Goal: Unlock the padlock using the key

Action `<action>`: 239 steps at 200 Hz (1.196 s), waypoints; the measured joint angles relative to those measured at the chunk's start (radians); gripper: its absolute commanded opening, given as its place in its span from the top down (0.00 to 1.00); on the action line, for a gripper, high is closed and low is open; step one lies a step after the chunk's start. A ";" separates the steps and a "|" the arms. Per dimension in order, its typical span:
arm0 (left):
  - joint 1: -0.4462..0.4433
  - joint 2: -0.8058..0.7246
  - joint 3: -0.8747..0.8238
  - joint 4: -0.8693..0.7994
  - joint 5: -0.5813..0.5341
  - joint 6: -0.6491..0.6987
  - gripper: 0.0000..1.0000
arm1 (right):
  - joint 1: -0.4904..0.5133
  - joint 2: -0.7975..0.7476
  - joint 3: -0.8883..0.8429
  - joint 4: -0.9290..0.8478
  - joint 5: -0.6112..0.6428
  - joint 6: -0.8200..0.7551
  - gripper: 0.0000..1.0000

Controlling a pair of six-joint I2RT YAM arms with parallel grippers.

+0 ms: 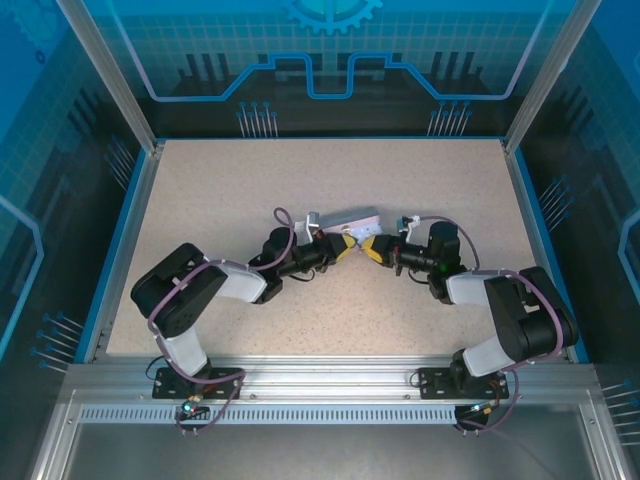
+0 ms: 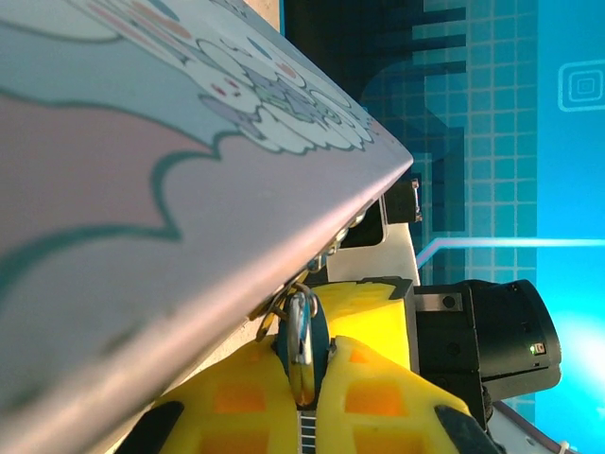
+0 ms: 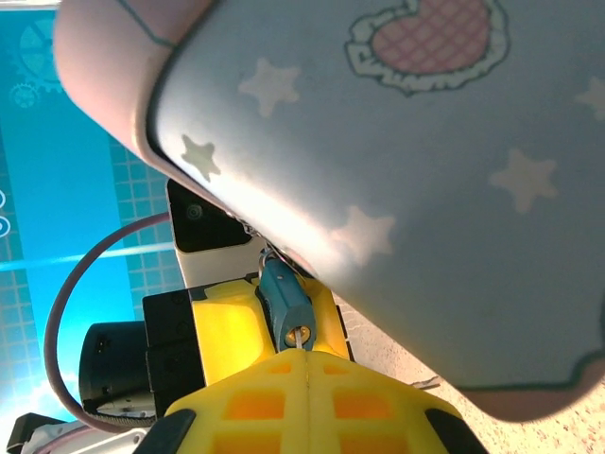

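— So where is the padlock (image 3: 285,303)?

— Over the middle of the tabletop (image 1: 250,180), tucked right against the lower edge of the pale blue tin (image 1: 345,219). From the right wrist it is a small bluish body with a brassy keyhole turned toward the camera.

— Who has it?

— The left gripper (image 2: 302,367). Its yellow fingers (image 2: 250,392) are pressed together on the padlock. A silvery loop pokes out between them, close up against the tin's edge.

— And the key (image 3: 302,343)?

— It is a thin sliver coming out of the seam of the right gripper (image 3: 304,367), and its tip meets the brassy keyhole. Those fingers are closed flush on it.

— How do the two arms stand?

— Tip to tip. From above, the left gripper and the right gripper face each other, nearly touching. The tin sits tilted just beyond them, toward the far edge of the tabletop.

— Is the padlock open?

— I cannot tell. The ends of the loop are hidden between the fingers and the tin.
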State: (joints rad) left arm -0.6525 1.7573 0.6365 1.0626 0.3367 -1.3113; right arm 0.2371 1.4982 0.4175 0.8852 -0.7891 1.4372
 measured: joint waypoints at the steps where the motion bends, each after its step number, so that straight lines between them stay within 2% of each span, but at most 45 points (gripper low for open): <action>1: 0.000 0.000 0.000 0.000 0.000 0.000 1.00 | 0.000 0.000 0.000 0.000 0.000 0.000 1.00; 120: -0.014 0.028 0.000 0.020 -0.053 -0.029 1.00 | 0.005 0.045 0.037 -0.032 0.022 -0.029 1.00; 239: -0.014 0.054 0.000 0.091 -0.072 -0.113 1.00 | 0.001 0.072 0.069 -0.015 0.001 -0.119 1.00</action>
State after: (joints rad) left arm -0.6662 1.8114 0.6361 1.1538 0.2649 -1.4246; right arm 0.2382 1.5700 0.4862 0.8700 -0.7879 1.3186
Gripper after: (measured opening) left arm 0.069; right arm 0.062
